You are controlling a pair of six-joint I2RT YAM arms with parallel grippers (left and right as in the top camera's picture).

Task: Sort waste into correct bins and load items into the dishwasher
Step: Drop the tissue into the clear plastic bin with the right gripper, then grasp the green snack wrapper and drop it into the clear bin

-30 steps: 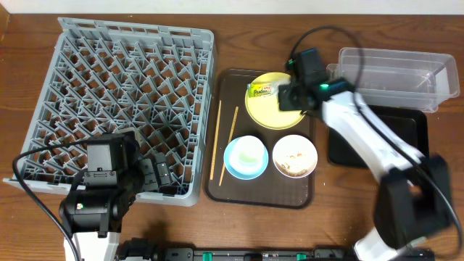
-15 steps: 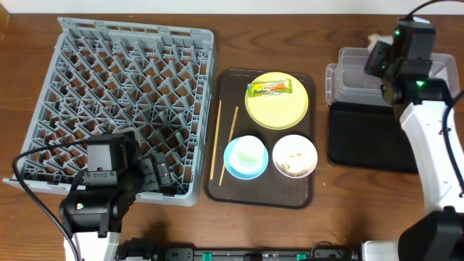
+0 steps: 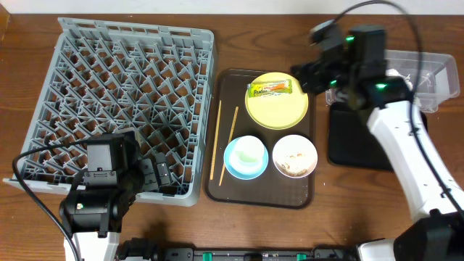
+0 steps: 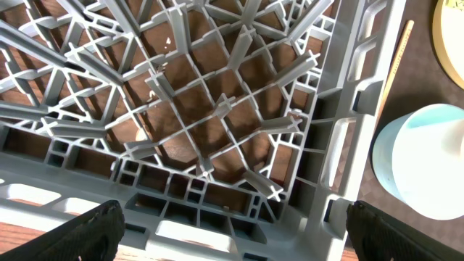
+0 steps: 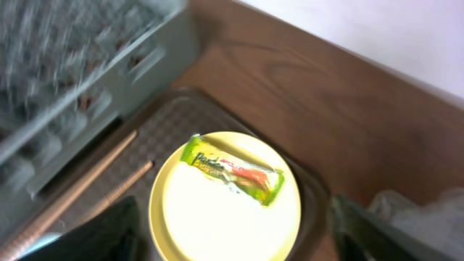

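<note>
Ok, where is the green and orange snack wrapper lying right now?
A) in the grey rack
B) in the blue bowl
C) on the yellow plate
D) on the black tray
C: the snack wrapper lies flat on the yellow plate, near its far edge. The right wrist view shows the same.

wooden table (image 3: pixel 239 36) carries grey rack (image 3: pixel 123 94), brown tray (image 3: pixel 261 191), clear tub (image 3: pixel 429 76), black tray (image 3: pixel 355 146).

Green-and-orange wrapper (image 3: pixel 268 88), yellow plate (image 3: pixel 276 109)
</note>
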